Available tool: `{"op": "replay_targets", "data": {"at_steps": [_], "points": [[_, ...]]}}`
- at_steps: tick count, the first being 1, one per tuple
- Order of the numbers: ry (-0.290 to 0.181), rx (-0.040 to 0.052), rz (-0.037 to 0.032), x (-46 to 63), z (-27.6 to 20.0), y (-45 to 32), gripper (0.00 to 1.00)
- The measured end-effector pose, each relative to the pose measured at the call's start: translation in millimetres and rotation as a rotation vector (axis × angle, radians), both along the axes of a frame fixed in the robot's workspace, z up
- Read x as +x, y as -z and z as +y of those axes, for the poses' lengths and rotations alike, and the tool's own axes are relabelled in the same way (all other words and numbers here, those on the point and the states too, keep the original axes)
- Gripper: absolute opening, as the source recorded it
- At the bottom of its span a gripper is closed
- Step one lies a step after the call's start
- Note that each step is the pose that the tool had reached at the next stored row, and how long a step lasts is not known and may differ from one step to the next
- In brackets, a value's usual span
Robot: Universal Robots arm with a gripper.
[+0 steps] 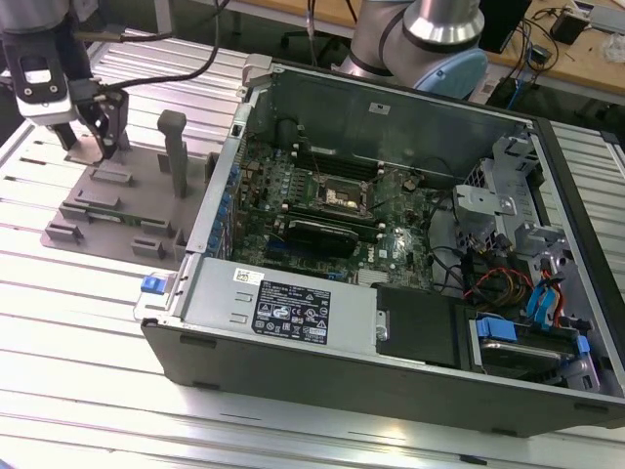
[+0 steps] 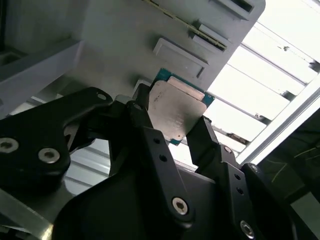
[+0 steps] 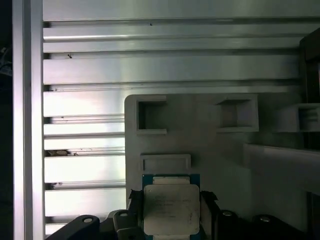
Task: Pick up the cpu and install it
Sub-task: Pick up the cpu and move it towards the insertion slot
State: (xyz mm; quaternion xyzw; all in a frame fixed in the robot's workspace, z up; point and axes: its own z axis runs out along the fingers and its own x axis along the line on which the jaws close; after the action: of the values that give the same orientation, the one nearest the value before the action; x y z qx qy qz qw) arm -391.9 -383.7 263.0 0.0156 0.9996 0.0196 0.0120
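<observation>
Over the grey tray point(image 3: 215, 150), fingers point(image 2: 145, 125) clasp the cpu point(image 2: 177, 110) (silvery top showing).

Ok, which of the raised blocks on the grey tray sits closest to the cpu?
The low flat rectangular block, right beside the cpu. The two hollow square blocks lie farther away on the grey tray.

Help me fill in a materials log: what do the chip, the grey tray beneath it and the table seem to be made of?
Chip: metal lid, dull silver with soft glare, on a blue-green, board-like rim. Tray: probably plastic, going by its matte, uniform grey and moulded pockets. Table: likely aluminium, with bright grooved slats and streaky reflections.
</observation>
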Motion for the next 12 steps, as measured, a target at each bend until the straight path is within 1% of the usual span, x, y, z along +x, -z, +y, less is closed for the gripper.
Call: {"op": "replay_targets", "data": {"at_steps": [5,8,12], "points": [[0.000,0.0000,0.0001,0.0,0.0,-15.7,0.55],[0.000,0.0000,0.0000,0.0,0.0,-31.1,0.55],[0.000,0.0000,0.0000,0.0,0.0,-43.5,0.55]]}}
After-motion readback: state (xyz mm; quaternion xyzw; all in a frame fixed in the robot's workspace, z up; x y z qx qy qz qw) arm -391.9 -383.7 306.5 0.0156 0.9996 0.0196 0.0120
